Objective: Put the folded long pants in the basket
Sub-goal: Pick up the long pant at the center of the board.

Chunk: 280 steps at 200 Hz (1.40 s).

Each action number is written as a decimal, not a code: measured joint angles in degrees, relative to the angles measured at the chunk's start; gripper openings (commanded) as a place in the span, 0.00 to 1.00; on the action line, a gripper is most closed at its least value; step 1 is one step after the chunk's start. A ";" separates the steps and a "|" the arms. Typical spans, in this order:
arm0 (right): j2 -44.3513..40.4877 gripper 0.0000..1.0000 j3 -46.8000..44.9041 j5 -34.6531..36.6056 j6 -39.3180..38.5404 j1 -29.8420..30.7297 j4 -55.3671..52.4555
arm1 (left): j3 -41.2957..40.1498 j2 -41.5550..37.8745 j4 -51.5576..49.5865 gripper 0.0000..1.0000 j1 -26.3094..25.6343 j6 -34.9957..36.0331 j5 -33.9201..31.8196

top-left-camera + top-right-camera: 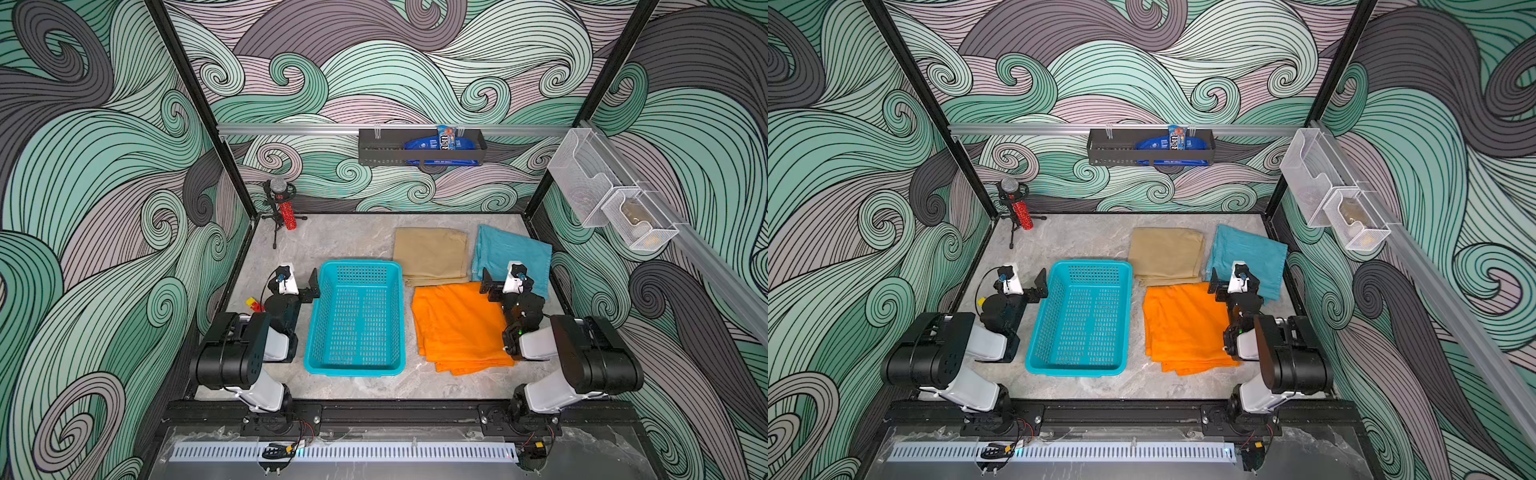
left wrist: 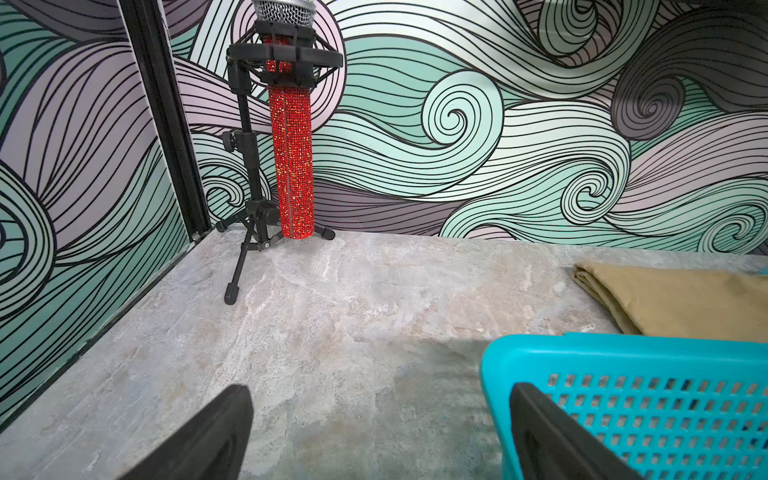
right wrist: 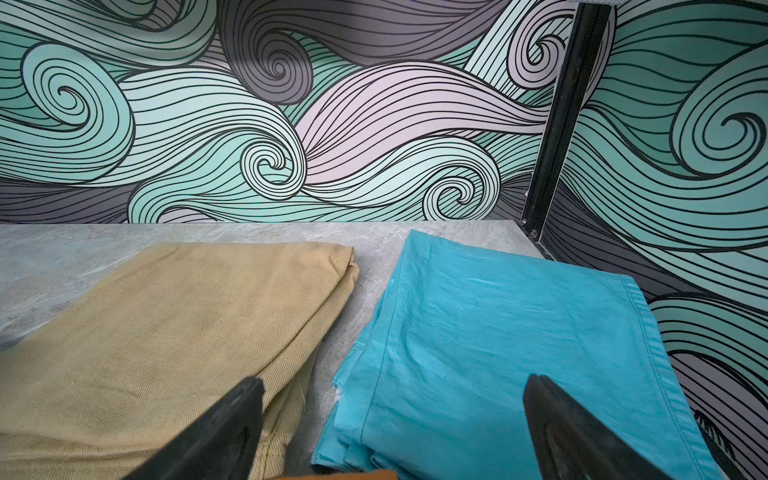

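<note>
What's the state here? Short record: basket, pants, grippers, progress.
basket: empty, on table
khaki pants: folded, on table, far right of basket
teal pants: folded, right of khaki pants
orange pants: folded, right of basket
left gripper: open, empty, beside basket
right gripper: open, empty, above far right corner of orange pants
progress: nothing in basket yet

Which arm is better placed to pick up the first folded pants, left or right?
Probably right: the right gripper, open, hangs by all three folded pants; the basket separates the left gripper from them.
</note>
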 measured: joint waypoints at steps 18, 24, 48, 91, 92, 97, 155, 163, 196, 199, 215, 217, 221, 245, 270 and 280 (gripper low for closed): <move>0.00 1.00 0.00 0.00 0.00 -0.04 0.02 | 0.00 0.00 0.00 0.99 0.00 0.00 0.17; 0.00 1.00 0.00 0.00 0.00 -0.04 0.02 | 0.00 0.00 0.00 0.98 0.00 0.00 0.20; 0.00 1.00 0.00 0.00 0.00 -0.04 0.02 | 0.02 0.00 0.00 0.99 0.00 0.00 0.22; 0.00 1.00 0.00 0.00 0.00 -0.04 0.02 | 0.02 0.00 0.00 0.99 0.00 0.00 0.24; 0.00 1.00 0.00 0.00 0.00 -0.04 0.02 | 0.02 0.00 0.00 0.99 0.00 0.00 0.24; 0.00 1.00 0.00 0.00 0.00 -0.04 0.02 | 0.02 0.00 0.00 0.99 0.00 0.00 0.24; 0.00 1.00 0.00 0.00 0.00 -0.04 0.02 | 0.02 0.00 0.00 0.99 0.00 0.00 0.24; 0.00 1.00 0.00 0.00 0.00 -0.04 0.04 | 0.02 0.00 -0.04 0.99 0.00 0.00 0.24; 0.00 1.00 0.00 -0.72 0.04 -0.48 0.02 | 0.20 -0.07 -0.50 0.99 0.00 -0.02 0.28; 0.00 1.00 0.00 -0.87 0.04 -0.63 0.04 | 0.35 -0.13 -0.81 0.99 0.00 -0.02 0.28; 0.00 1.00 -0.07 -1.14 0.17 -1.18 0.22 | 1.27 -0.55 -2.78 0.98 0.00 0.00 0.31; 0.00 1.00 -0.09 -1.11 0.26 -1.25 0.24 | 1.42 -0.61 -3.02 0.98 0.00 -0.02 0.13; -0.04 1.00 -0.15 -1.09 0.39 -1.38 0.31 | 1.68 -0.81 -3.69 0.99 0.00 -0.04 -0.09; -3.61 1.00 0.26 -0.28 1.57 -1.90 -4.28 | 6.03 -5.25 -14.47 0.99 0.00 -0.61 -2.27; -9.81 1.00 9.01 2.95 5.35 -2.12 -20.17 | 11.76 -10.45 -22.16 0.98 0.00 -1.95 -3.72; -10.88 1.00 14.80 4.00 7.30 -2.29 -27.36 | 14.88 -11.37 -26.29 0.99 0.00 -2.64 -4.07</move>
